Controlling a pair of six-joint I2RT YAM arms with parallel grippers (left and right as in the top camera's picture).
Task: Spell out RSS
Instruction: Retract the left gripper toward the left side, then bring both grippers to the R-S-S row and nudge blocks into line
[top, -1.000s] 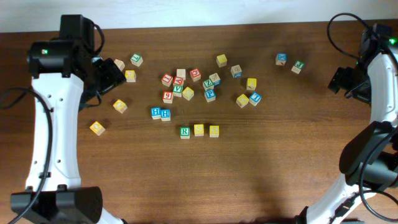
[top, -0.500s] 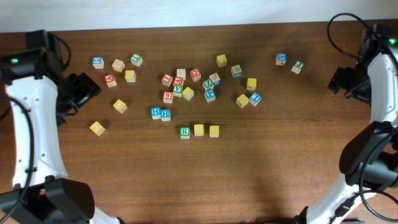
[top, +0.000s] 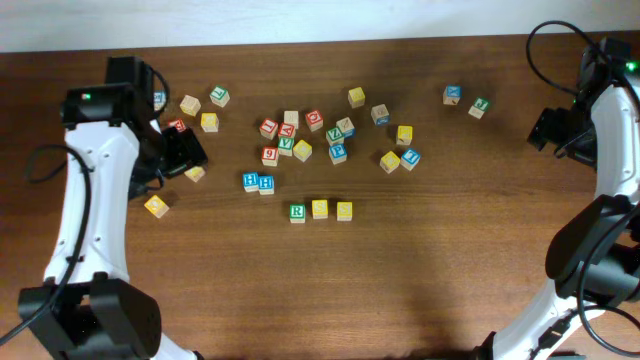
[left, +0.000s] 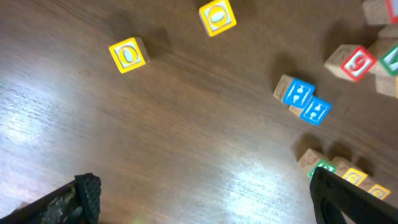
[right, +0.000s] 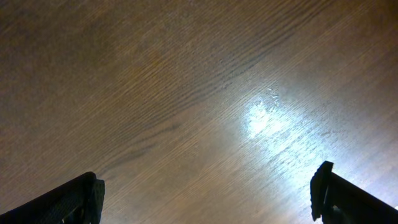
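Observation:
The green R cube (top: 297, 212) and two yellow S cubes (top: 320, 209) (top: 344, 210) stand in a row, with small gaps between them, at the table's middle front. In the left wrist view the R cube (left: 323, 167) and an S cube (left: 354, 177) show at the lower right, partly behind a finger. My left gripper (top: 185, 155) (left: 205, 199) is open and empty, left of the row. My right gripper (top: 552, 127) (right: 208, 193) is open and empty over bare wood at the far right.
Two blue H cubes (top: 258, 182) (left: 308, 101) sit just left of and behind the row. Several loose cubes, including a green V cube (top: 286, 144), are scattered across the back middle. Yellow cubes (top: 156, 206) (left: 128, 55) (left: 217, 17) lie near the left gripper.
My left arm swung out to the left, then came back right, and now sits nearer the front than a second ago. The right arm and the cubes have not moved.

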